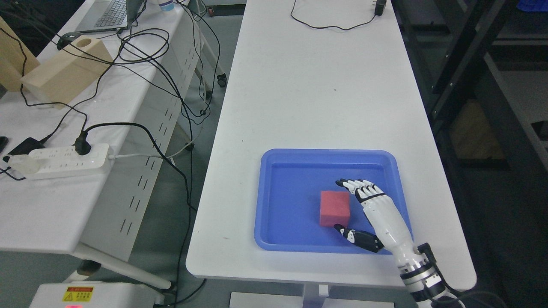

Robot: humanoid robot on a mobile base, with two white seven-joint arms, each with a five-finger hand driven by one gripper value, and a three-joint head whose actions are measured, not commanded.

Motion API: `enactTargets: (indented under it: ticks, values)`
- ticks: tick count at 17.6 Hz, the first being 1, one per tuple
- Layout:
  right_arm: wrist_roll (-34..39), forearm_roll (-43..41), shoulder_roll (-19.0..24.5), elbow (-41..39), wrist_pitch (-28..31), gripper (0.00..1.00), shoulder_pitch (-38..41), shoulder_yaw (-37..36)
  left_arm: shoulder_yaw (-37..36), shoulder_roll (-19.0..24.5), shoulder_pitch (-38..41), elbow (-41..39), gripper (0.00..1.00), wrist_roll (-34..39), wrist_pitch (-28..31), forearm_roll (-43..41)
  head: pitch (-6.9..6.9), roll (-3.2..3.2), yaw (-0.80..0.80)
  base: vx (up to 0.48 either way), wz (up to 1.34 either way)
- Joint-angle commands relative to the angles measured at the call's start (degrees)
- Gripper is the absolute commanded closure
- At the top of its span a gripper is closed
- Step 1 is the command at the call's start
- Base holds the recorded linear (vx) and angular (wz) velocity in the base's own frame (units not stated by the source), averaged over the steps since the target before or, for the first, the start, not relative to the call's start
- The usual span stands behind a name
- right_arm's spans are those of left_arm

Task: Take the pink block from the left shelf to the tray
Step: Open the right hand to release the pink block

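Right hand (pixel 376 214) over blue tray (pixel 274 222), palm facing left, fingers (pixel 357 186) spread and thumb out, gripping nothing. Pink block (pixel 335 208) sits in tray just beside the hand.

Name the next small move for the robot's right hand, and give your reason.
Probably draw the right hand back, away from the tray. The pink block already sits inside it, and the fingers are spread beside the block, not gripping it.
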Motion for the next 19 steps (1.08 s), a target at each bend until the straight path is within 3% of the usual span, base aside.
enactTargets:
  ticks: [1, 5, 9, 12, 19]
  values:
    - [7.5, -9.8, 0.3, 0.0, 2.3, 0.02, -0.7, -1.3, 0.0, 1.0, -1.7, -1.0, 0.0, 0.0, 0.0, 0.0, 0.0, 0.0, 0.0, 0.0, 0.0]
    - [9.1, -27.7, 0.2, 0.1, 3.6, 0.01, -1.0, -2.2, 0.0, 1.0, -1.7, -1.0, 0.0, 0.0, 0.0, 0.0, 0.0, 0.0, 0.0, 0.0, 0.0]
    - [18.0, -39.0, 0.0, 0.1, 4.4, 0.01, -1.0, -4.5, 0.0, 1.0, -1.8, -1.0, 0.0, 0.0, 0.0, 0.0, 0.0, 0.0, 0.0, 0.0, 0.0]
    - [23.3, -42.4, 0.3, 0.1, 7.0, 0.01, -0.9, -5.0, 0.0, 1.0, -1.7, -1.0, 0.0, 0.0, 0.0, 0.0, 0.0, 0.0, 0.0, -0.004, 0.0]
    - [23.8, -49.1, 0.5, 0.1, 9.2, 0.01, -0.6, -6.7, 0.0, 1.0, -1.8, -1.0, 0.0, 0.0, 0.0, 0.0, 0.0, 0.0, 0.0, -0.033, 0.0]
